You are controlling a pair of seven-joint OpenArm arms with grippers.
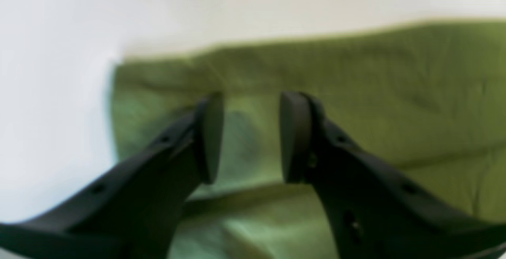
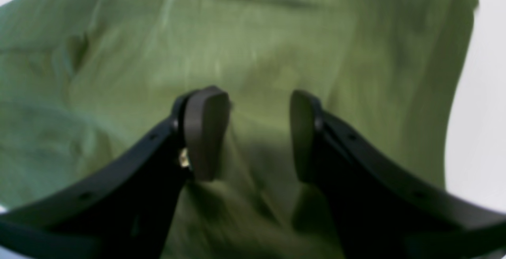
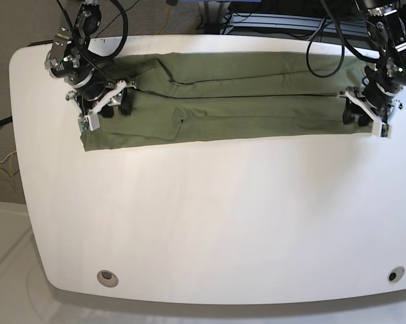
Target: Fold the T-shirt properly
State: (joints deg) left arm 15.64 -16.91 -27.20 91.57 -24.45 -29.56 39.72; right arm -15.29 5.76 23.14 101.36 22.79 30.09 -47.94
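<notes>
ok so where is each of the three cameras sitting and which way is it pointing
Left wrist: rides behind the left gripper, looking past its open jaws at an end of the folded T-shirt on the white table.
Right wrist: rides behind the right gripper, jaws open, looking down on rumpled cloth.
Base: high above, looking down on the whole table, both arms at the shirt's ends.
Shared: the base view shows both grippers, left and right, and the same T-shirt.

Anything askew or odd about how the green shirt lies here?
Nothing is damaged. The olive-green cotton T-shirt lies folded into a long band on the white table, slightly crooked: its upper flap makes an uneven, stepped edge toward the right arm's end.
</notes>
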